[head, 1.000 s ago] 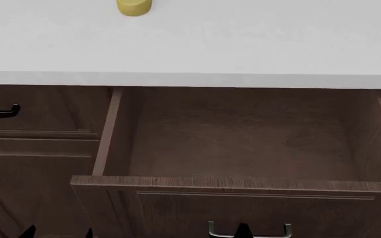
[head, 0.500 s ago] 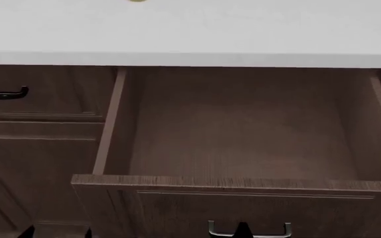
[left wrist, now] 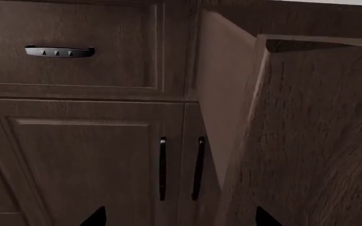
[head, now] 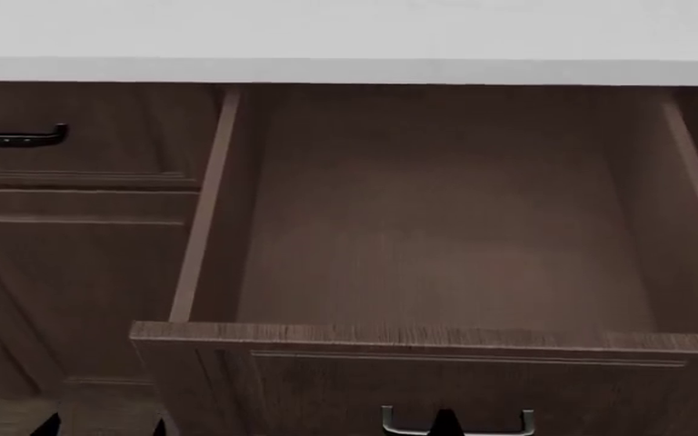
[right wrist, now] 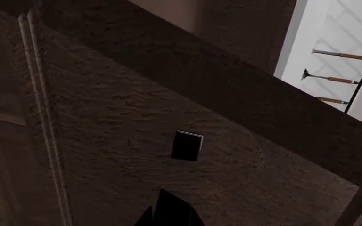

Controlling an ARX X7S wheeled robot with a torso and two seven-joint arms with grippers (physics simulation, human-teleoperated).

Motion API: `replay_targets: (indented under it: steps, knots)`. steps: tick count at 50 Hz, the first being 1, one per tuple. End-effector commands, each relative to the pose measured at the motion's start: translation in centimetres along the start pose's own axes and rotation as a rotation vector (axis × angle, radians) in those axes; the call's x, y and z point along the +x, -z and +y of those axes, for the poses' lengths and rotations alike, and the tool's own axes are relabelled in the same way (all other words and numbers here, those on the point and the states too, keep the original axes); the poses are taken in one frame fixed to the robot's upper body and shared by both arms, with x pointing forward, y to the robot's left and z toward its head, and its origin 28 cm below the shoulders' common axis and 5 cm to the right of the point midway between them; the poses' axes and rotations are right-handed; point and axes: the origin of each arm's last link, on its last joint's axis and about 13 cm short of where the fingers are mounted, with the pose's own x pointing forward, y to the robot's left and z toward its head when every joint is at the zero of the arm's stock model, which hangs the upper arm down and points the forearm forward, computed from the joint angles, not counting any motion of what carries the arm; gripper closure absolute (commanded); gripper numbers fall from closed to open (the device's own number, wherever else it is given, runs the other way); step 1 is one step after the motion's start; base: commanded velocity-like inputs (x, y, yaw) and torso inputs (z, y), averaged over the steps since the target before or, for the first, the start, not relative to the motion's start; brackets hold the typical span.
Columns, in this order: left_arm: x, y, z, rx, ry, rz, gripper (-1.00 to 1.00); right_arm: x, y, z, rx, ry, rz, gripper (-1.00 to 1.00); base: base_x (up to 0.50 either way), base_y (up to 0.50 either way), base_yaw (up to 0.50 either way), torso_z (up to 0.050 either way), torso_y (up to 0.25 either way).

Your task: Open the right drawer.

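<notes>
Left gripper: 2 black pointed fingertips; right gripper: black, possibly wedge-shaped.

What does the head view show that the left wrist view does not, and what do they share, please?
Only the head view shows the white countertop's top, the right drawer's bare wooden inside and its handle. Only the left wrist view shows the two upright black door handles on the cabinet doors below. Both show the pulled-out right drawer and the other drawer front's handle.
</notes>
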Motion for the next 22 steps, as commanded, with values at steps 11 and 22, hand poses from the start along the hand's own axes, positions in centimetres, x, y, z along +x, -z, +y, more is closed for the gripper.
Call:
replay_targets:
  steps: [11, 22]
  knots:
    - [-0.10, 0.09, 0.12, -0.013, -0.003, -0.003, -1.00, 1.14, 0.24, -2.37, -0.014, 0.347, 0.026, 1.00, -0.20, 0.00, 0.00, 0.001, 0.003]
    - [0.07, 0.17, 0.07, -0.002, 0.005, 0.002, -1.00, 1.36, 0.20, -2.30, -0.023, 0.343, 0.021, 1.00, -0.20, 0.00, 0.00, 0.002, 0.003]
